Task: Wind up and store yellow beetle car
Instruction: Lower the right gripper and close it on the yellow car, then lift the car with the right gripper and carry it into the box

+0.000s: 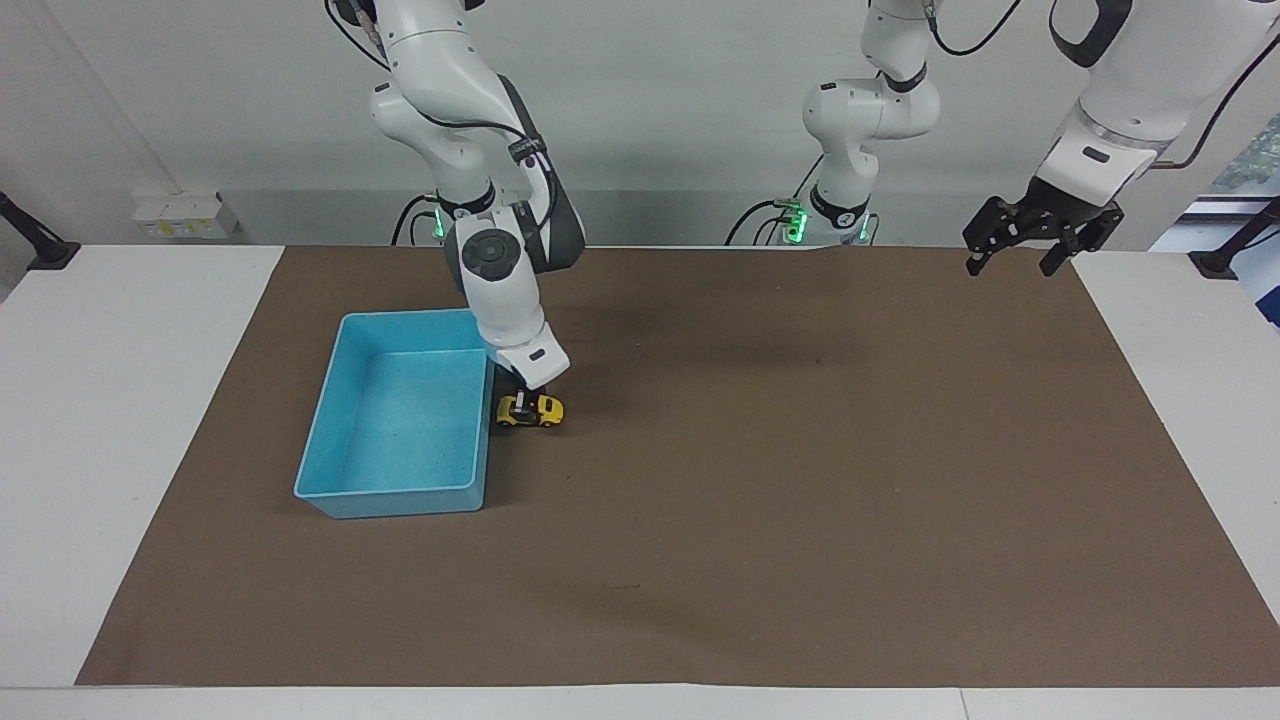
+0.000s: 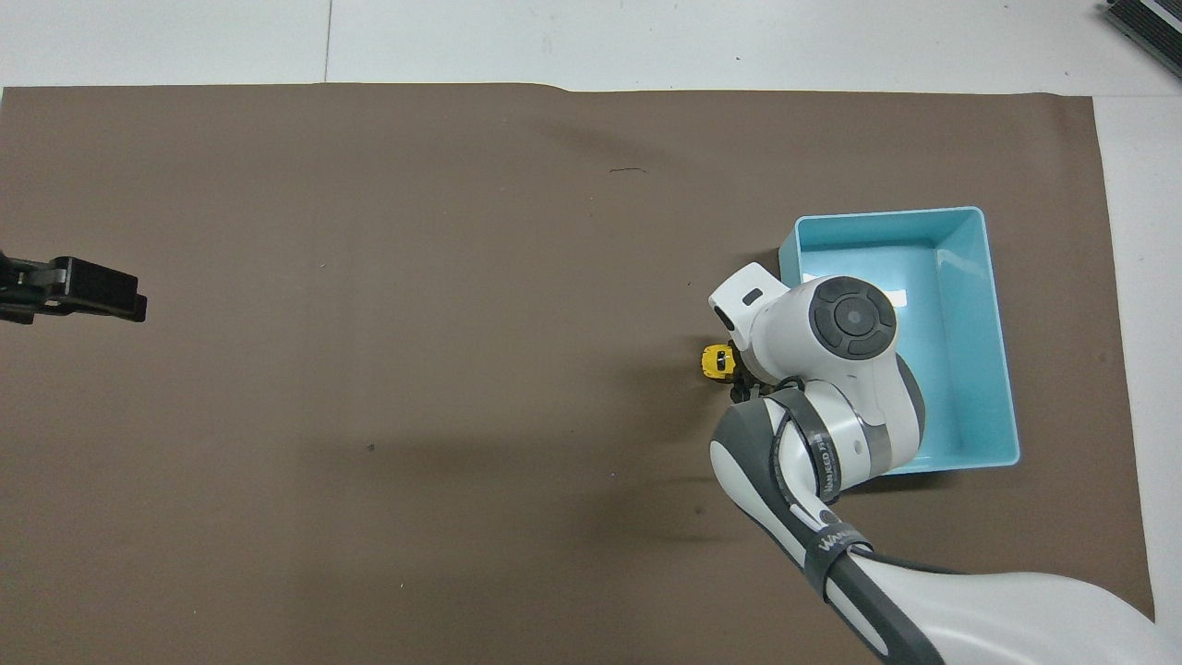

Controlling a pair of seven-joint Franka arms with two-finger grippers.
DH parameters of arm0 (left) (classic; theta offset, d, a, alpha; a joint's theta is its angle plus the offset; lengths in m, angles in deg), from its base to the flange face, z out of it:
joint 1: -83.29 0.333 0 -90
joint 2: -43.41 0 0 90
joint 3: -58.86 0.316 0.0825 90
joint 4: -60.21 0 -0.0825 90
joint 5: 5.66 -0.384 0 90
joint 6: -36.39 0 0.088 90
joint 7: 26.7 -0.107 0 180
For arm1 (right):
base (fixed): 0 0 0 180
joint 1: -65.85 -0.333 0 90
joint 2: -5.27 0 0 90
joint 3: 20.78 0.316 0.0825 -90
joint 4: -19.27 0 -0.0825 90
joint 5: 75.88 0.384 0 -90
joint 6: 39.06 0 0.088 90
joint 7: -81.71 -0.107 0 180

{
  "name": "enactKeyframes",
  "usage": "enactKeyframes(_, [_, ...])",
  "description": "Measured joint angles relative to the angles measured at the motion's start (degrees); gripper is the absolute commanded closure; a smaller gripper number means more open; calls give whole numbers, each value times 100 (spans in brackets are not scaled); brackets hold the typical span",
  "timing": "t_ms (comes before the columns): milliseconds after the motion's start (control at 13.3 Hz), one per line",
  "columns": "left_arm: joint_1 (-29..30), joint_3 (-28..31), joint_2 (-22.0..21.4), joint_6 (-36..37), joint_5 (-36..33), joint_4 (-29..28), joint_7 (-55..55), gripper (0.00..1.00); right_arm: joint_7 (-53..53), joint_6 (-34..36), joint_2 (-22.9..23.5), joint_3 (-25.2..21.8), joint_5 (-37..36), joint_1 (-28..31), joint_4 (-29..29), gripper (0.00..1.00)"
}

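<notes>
R gripper (image 1: 522, 404) on rounded yellow beetle car (image 1: 533, 411); L gripper (image 1: 1024, 236) waits.

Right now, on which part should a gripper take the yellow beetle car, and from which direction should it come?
Probably across its two flanks, coming straight down. The yellow beetle car sits on its wheels on the brown mat beside the light-blue bin; its roof is rounded, its sides flatter. The right gripper is already at it from above. The left gripper waits.

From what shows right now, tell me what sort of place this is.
Probably a robotics lab. Three white arms are mounted at a table with a brown mat; only a light-blue bin and a yellow beetle car sit on it, against a bare wall.
</notes>
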Motion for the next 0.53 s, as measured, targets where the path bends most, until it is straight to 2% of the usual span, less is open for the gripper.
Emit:
enactKeyframes(226, [0,0,0,0,0,0,0,0,-311,94,4,3,0,-265,-277,91])
enactKeyframes(526, [0,0,0,0,0,0,0,0,-315,961,-47,-37,0,-259,-865,90])
